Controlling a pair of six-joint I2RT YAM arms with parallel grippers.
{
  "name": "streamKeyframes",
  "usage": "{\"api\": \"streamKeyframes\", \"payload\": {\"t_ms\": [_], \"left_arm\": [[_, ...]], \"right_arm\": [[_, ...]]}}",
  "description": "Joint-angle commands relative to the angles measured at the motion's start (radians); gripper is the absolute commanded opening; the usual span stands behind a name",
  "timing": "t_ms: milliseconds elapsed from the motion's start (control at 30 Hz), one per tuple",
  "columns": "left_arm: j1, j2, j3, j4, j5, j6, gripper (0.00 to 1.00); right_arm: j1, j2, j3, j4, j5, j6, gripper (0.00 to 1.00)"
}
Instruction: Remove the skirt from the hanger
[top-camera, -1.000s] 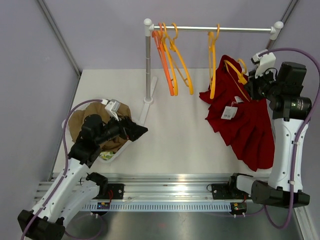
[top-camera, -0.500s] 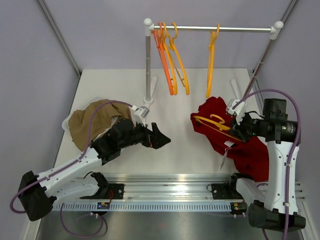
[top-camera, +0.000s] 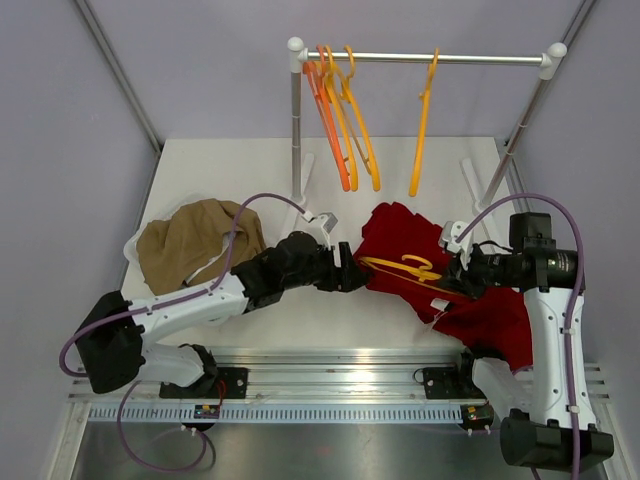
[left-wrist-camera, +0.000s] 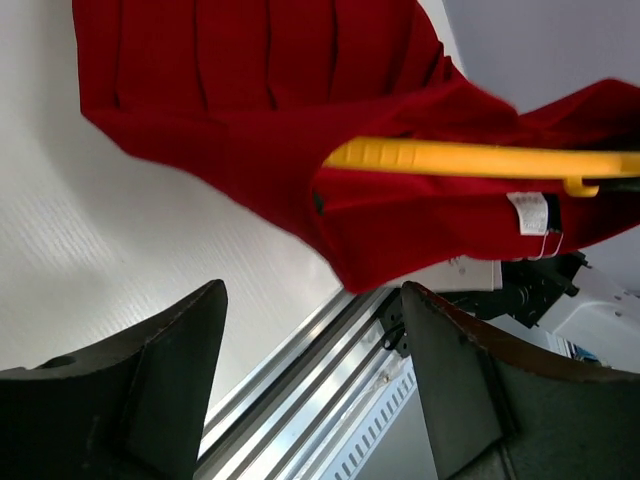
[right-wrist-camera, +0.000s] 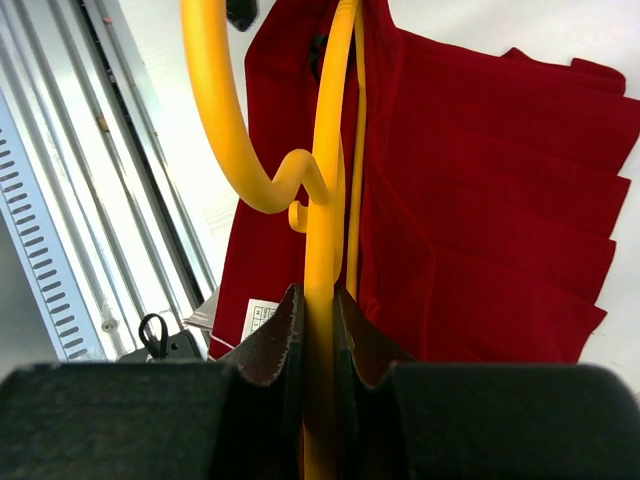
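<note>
One red skirt (top-camera: 395, 235), one brown garment (top-camera: 190, 245), one rail (top-camera: 480, 58), one yellow hanger (top-camera: 405, 268), perhaps four hangers (top-camera: 342, 160) hung

At the back of the table (top-camera: 230, 170) stands a rack (top-camera: 480, 58). Three hangers (top-camera: 345, 130) hang near its left post, and a fourth hanger (top-camera: 420, 130) hangs to the right of them. In front of the rack, right of the middle, the skirt (top-camera: 395, 235) is held up by its waist with the hanger (top-camera: 400, 267) inside it. The right gripper (top-camera: 452, 272) clamps the hanger's right end. The left gripper (top-camera: 355, 277) is just beside the skirt's left edge. At the far left, a heap of cloth (top-camera: 190, 245) sits in a basket (top-camera: 133, 243).
</note>
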Motion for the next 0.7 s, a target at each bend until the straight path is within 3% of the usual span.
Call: {"api": "streamKeyframes", "payload": {"t_ms": [0, 67, 133, 167, 267, 467, 667], "left_arm": [[-0.009, 0.037, 0.081, 0.033, -0.062, 0.007, 0.72], [-0.009, 0.07, 0.106, 0.008, -0.084, 0.011, 0.69], [-0.009, 0.087, 0.121, 0.009, -0.099, 0.019, 0.56], [-0.009, 0.098, 0.128, -0.009, -0.102, 0.033, 0.38], [-0.009, 0.118, 0.155, -0.078, -0.139, 0.06, 0.03], [-0.016, 0.017, 0.187, -0.181, -0.152, 0.169, 0.0], [-0.041, -0.04, 0.327, -0.215, 0.002, 0.212, 0.0]], "right_arm": [[0.03, -0.018, -0.014, 0.04, -0.069, -0.001, 0.0], [0.053, -0.024, -0.028, 0.066, -0.07, 0.03, 0.0], [0.072, -0.029, -0.036, 0.084, -0.067, 0.06, 0.0], [0.084, -0.029, -0.042, 0.1, -0.064, 0.071, 0.0], [0.095, -0.033, -0.054, 0.132, -0.05, 0.107, 0.0], [0.148, -0.015, -0.082, 0.207, 0.028, 0.191, 0.0], [0.387, 0.043, -0.091, 0.38, 0.181, 0.401, 0.0]]}}
